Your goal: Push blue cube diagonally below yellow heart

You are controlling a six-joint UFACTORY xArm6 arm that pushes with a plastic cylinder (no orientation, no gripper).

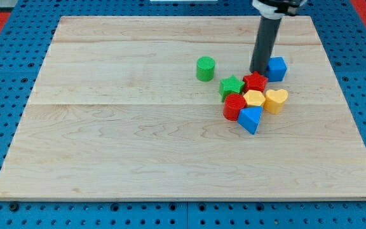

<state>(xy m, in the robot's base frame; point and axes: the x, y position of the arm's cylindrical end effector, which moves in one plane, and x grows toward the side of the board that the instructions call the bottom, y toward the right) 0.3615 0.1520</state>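
The blue cube (276, 68) sits at the view's upper right of a tight cluster of blocks. The yellow heart (276, 100) lies just below it, at the cluster's right edge, a small gap apart. My tip (258, 71) rests on the board right against the blue cube's left side, just above the red star (255, 82). The dark rod rises from there to the view's top.
The cluster also holds a green star (231, 86), a yellow hexagon (253, 98), a red cylinder (234, 106) and a blue triangular block (250, 119). A green cylinder (205, 68) stands alone to the cluster's upper left. The wooden board (107, 127) lies on a blue pegboard.
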